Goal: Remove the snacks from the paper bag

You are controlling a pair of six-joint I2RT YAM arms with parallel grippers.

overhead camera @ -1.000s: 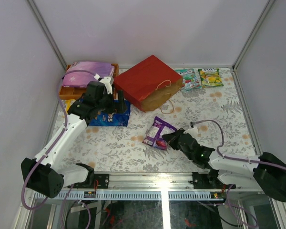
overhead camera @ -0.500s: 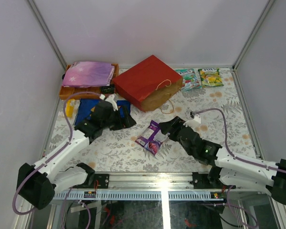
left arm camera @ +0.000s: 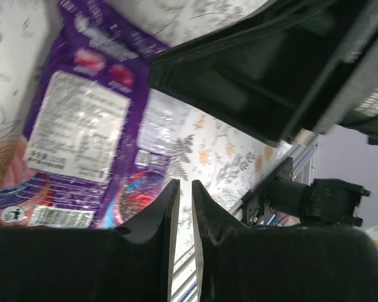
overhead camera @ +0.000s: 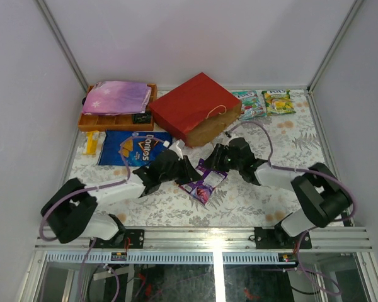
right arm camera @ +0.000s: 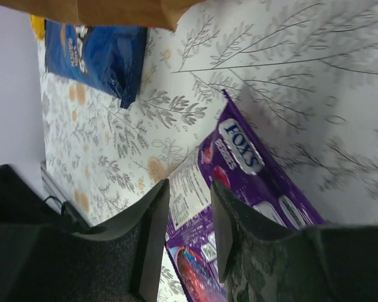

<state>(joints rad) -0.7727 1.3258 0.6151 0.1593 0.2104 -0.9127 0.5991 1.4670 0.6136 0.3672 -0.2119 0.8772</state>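
Poises left hand (left arm camera: 181, 184), pressed nearly together and empty, just short of the purple packet (overhead camera: 205, 182) on the bench (overhead camera: 290, 151). Sets right hand (right arm camera: 190, 185), narrowly parted, at its other end; cannot tell if pinching. Leaves paper bag (overhead camera: 192, 104) beyond both, on its side, mouth toward them, likely for reach.

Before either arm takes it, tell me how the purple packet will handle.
The purple packet looks like thin glossy film, so it probably flops when lifted by an edge. Its glare suggests a slippery surface. Lying flat on the table, it should slide rather than roll or tip.
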